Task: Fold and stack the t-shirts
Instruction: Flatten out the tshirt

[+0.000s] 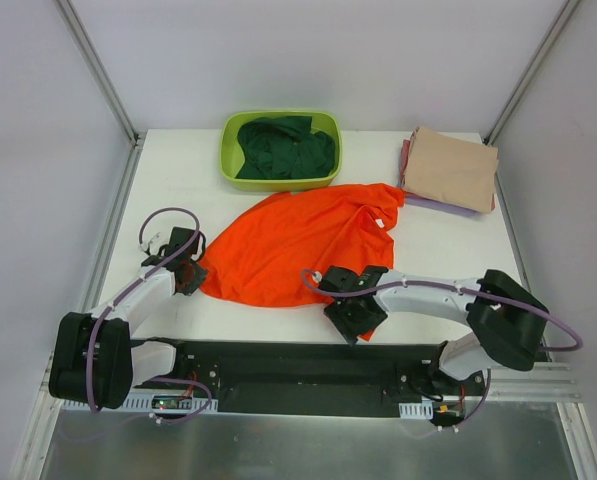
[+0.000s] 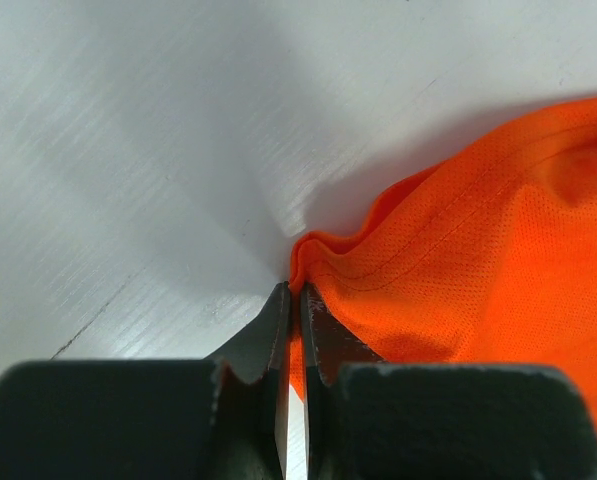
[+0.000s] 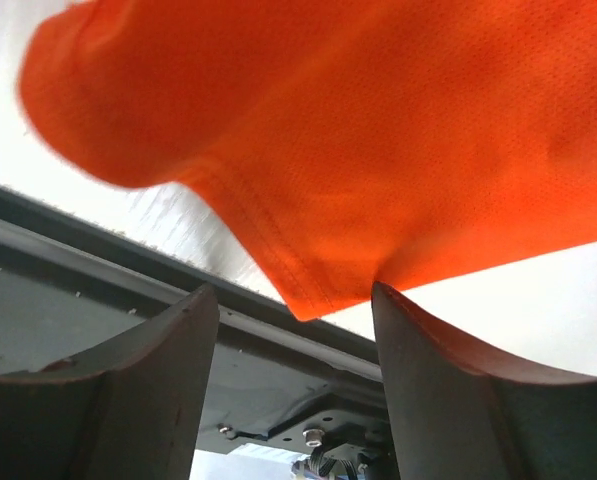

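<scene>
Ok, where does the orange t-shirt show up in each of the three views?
Top external: the orange t-shirt lies mid-table, between the two arms.
Left wrist: right half of the picture, its hem pinched in the left gripper.
Right wrist: fills the top, a hemmed corner between the open fingers of the right gripper.
Shared landmark: the white table under the cloth.

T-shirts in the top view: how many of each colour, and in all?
Orange t-shirt: 1
Dark green t-shirt: 1
Tan t-shirt: 1
Lilac t-shirt: 1, edge only
Reddish t-shirt: 1, edge only
Total: 5
</scene>
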